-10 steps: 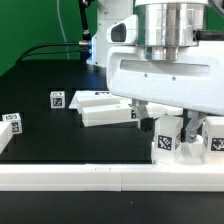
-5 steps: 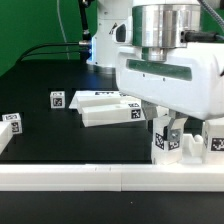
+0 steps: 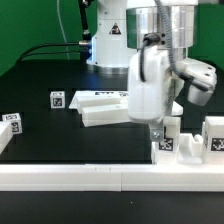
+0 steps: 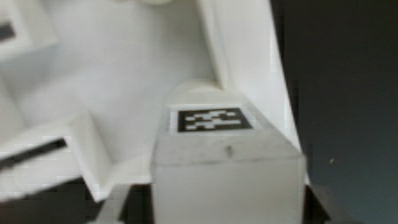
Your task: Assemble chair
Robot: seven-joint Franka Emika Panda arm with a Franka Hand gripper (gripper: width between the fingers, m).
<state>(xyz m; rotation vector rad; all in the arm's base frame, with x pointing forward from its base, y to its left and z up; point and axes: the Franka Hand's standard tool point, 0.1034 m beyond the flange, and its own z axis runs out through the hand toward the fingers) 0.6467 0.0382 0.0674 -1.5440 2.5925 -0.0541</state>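
Note:
My gripper (image 3: 162,128) hangs low at the exterior view's right, just behind the front rail, with the hand turned edge-on. It is shut on an upright white chair part (image 3: 167,142) that bears a black-and-white tag. In the wrist view that part (image 4: 217,150) fills the gap between the two dark fingers, tag facing the camera. A second tagged chair part (image 3: 213,138) stands just right of it. The boxy seat frame (image 3: 105,108) lies further back, near the middle of the table.
A long plain white rail (image 3: 90,178) runs along the front edge. A small tagged piece (image 3: 57,99) lies left of the seat frame, and another tagged piece (image 3: 10,122) sits at the far left. The arm's base (image 3: 108,40) rises behind.
The jaws have closed from wide open onto the upright tagged part. The hand has then turned from broadside to edge-on.

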